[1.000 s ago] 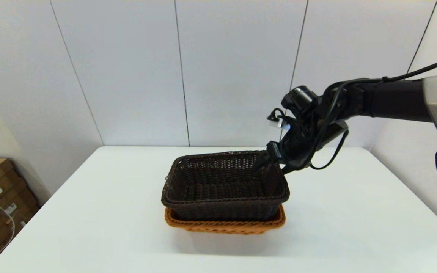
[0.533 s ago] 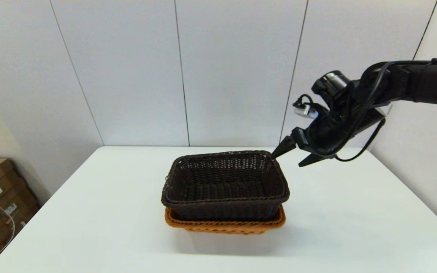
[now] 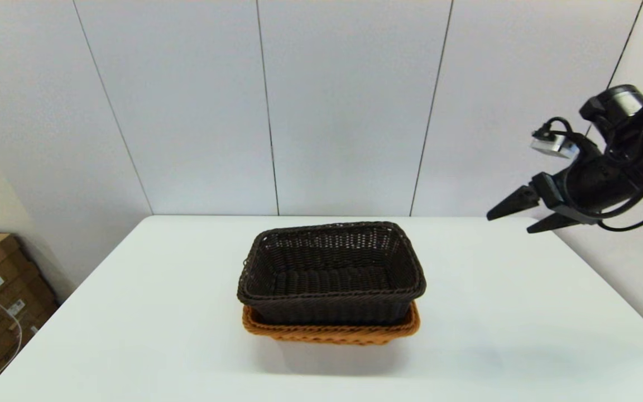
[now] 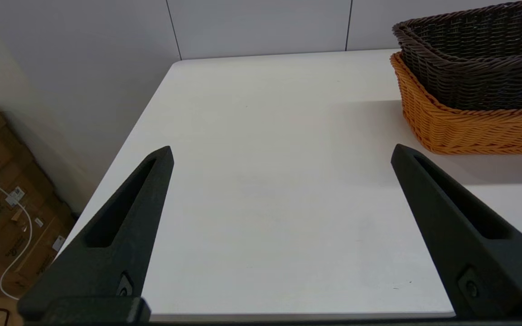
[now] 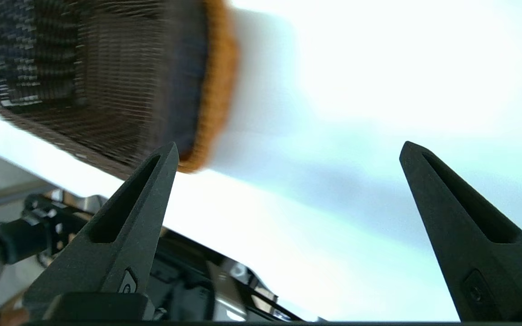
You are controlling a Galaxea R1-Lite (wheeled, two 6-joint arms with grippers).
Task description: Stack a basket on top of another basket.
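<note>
Head view: dark brown, almost black rectangular woven wicker basket [image 3: 331, 272] sits nested inside the orange-tan rectangular woven wicker basket [image 3: 332, 330], near the middle of the white bench [image 3: 132, 312]. Only the orange braided rim shows below the dark basket on the near side. Rims look parallel and level; judged stacked.

Step in hand, as judged: retreat of the right arm clear of the stack. To do it well, keep the fingers above the dark basket's rolled rim and travel out sideways from the stack, so nothing catches the open weave and drags the top basket askew. No further contact with either basket seems needed.

Right end effector [image 3: 514, 216]: up and well to the right of the dark basket, above the bench's far right corner. Fingers spread wide, released, holding nothing and touching nothing.

Left end effector [image 4: 281, 156]: parked low at the bench's near edge, to the left of the orange basket and apart from it. Fingers also wide apart, empty.
</note>
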